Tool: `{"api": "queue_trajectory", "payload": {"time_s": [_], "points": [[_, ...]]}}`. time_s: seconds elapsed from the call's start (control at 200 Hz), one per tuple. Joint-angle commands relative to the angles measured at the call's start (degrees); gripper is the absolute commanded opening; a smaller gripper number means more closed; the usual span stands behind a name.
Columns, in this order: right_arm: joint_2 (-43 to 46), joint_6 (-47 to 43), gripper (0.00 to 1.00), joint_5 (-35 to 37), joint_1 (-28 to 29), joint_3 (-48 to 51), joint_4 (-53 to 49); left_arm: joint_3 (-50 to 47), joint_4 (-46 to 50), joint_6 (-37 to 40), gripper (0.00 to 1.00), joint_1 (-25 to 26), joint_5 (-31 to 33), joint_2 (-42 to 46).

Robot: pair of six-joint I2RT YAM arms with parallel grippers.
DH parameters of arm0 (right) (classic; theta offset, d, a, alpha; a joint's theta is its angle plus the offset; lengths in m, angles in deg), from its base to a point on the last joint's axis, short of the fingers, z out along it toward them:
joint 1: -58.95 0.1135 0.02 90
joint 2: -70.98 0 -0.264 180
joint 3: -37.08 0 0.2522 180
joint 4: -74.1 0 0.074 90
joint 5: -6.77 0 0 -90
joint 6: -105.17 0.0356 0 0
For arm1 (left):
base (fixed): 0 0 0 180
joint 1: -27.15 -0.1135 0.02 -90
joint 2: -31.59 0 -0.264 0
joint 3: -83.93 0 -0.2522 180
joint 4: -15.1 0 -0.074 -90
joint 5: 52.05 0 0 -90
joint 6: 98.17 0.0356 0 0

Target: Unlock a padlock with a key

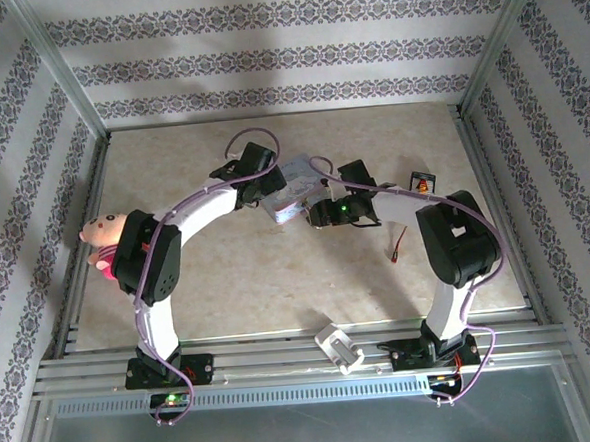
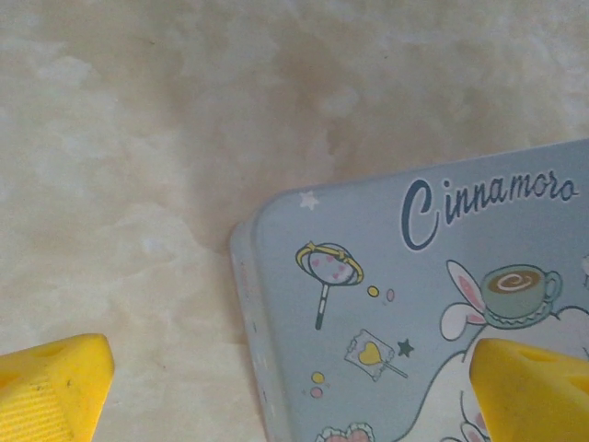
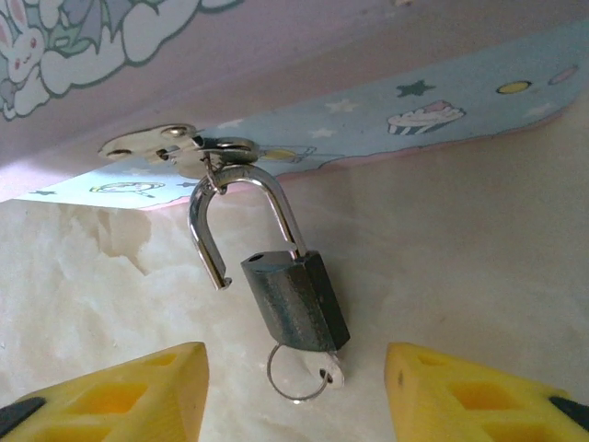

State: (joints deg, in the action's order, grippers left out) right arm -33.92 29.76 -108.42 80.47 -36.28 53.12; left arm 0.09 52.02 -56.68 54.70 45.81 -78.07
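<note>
padlock (image 3: 294,299): hangs off hasp (image 3: 152,140) of tin (image 3: 414,120), mid table (image 1: 229,285) toward far edge; one shackle leg free | key (image 3: 333,370): in padlock's base, pointing at right gripper (image 3: 294,396) | right gripper: half-spread, empty; padlock just ahead, centred; nearer arm | left gripper (image 2: 294,378): wide, empty, over tin corner

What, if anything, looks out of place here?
The padlock dangles tilted from the hasp of the tin, its shackle free at one end, the key sitting in its base.
</note>
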Motion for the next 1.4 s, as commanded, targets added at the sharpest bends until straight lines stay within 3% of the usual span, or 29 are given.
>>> {"api": "queue_trajectory", "payload": {"time_s": [0.0, 0.42, 1.049, 1.394], "points": [[-2.56, -1.41, 0.49, -1.13, 0.02, -1.88, 1.22, 1.79, 3.56, 1.69, 0.99, -0.87, 1.64, -1.02], [-7.98, -0.01, 0.47, -3.26, 0.02, -4.44, 4.76, 3.48, 4.71, 1.75, 0.99, -1.0, 0.16, -4.47], [-8.2, 12.35, 0.0, -1.52, 0.89, 1.62, 14.81, 1.9, 5.13, 0.51, 0.99, -0.98, 0.27, -4.09], [-2.94, 23.94, 0.0, -1.0, -0.59, 4.83, 19.21, 0.49, 5.57, -0.92, 0.99, -1.01, 1.57, -2.28]]}}
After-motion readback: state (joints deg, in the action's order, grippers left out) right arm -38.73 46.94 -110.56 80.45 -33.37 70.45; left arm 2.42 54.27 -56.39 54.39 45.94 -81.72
